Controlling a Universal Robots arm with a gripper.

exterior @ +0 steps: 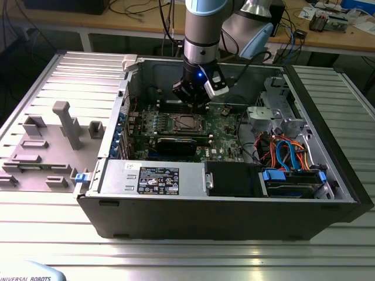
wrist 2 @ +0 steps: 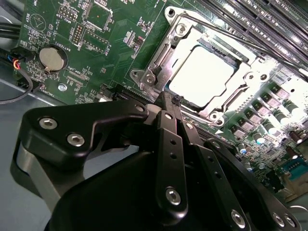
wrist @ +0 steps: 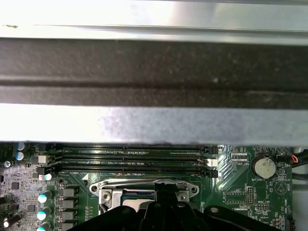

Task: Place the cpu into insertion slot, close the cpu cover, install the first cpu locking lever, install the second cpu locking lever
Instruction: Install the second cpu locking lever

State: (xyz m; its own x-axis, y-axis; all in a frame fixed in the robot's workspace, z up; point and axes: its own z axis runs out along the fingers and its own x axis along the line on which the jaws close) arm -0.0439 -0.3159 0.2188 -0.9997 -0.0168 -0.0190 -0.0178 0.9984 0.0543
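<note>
Motherboard [wrist 2: 96,53]: green board lying flat in the open computer case [exterior: 328,170], which stands on the ribbed metal counter [exterior: 176,257]; a coin battery [wrist 2: 52,57] sits towards the second wrist view's left
End effector [wrist 2: 167,102]: black fingers pressed together to a narrow tip, pinching nothing, the tip at the near edge of the socket in the second wrist view; in the exterior view it hangs over the socket from the arm
Cpu cover [wrist 2: 159,60]: thin silvery frame lying down flat over the socket, its window open on the chip; stiff sheet metal on a hinge, light, best pushed on its flat rim and not gripped
Cpu [wrist 2: 202,74]: already seated in the socket, its bright metal top showing through the window; small, light, rigid but fragile underneath, so I judge it is to be taken only by opposite edges and set down level
Locking levers: a thin steel rod [wrist 2: 226,26] runs along the far side of the frame; springy wire, slippery, likely to need a sideways hook at its bent end; whether either lever is latched I cannot tell
</note>
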